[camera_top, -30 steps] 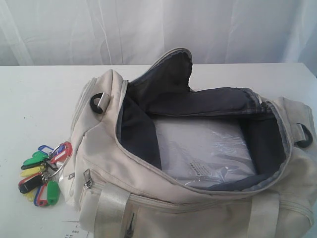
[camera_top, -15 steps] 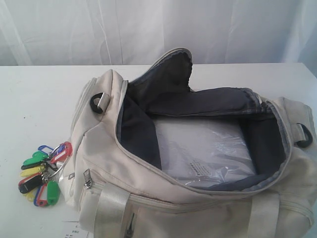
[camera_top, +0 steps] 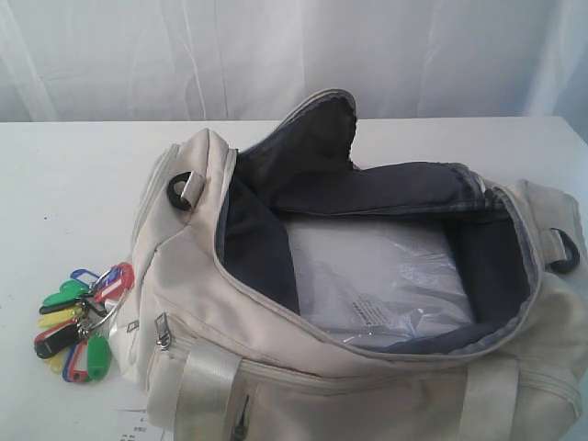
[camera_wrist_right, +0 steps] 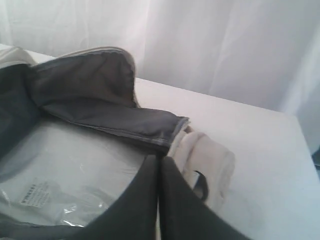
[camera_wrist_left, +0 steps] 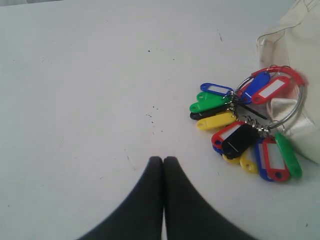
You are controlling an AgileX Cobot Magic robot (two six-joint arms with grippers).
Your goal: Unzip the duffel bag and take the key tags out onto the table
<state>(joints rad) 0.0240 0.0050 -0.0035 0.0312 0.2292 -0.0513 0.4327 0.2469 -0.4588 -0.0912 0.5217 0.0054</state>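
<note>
The cream duffel bag (camera_top: pixel 211 358) lies unzipped on the white table (camera_top: pixel 64 184), its dark lining flap (camera_top: pixel 317 138) standing up. The key tags (camera_top: pixel 78 322) rest on the table against the bag's left end, also seen as a coloured bunch of key tags (camera_wrist_left: pixel 247 130) beside the bag's corner (camera_wrist_left: pixel 292 40) in the left wrist view. My left gripper (camera_wrist_left: pixel 163 159) is shut and empty above bare table, apart from the tags. My right gripper (camera_wrist_right: pixel 160 157) is shut and empty above the bag's right end (camera_wrist_right: pixel 207 165). Neither gripper shows in the exterior view.
A clear plastic-wrapped white packet (camera_top: pixel 386 276) lies inside the bag, also visible as the packet (camera_wrist_right: pixel 65 170) under the right wrist. A printed paper slip (camera_top: pixel 138 424) pokes out at the table's front edge. White curtain (camera_top: pixel 276 46) hangs behind the table.
</note>
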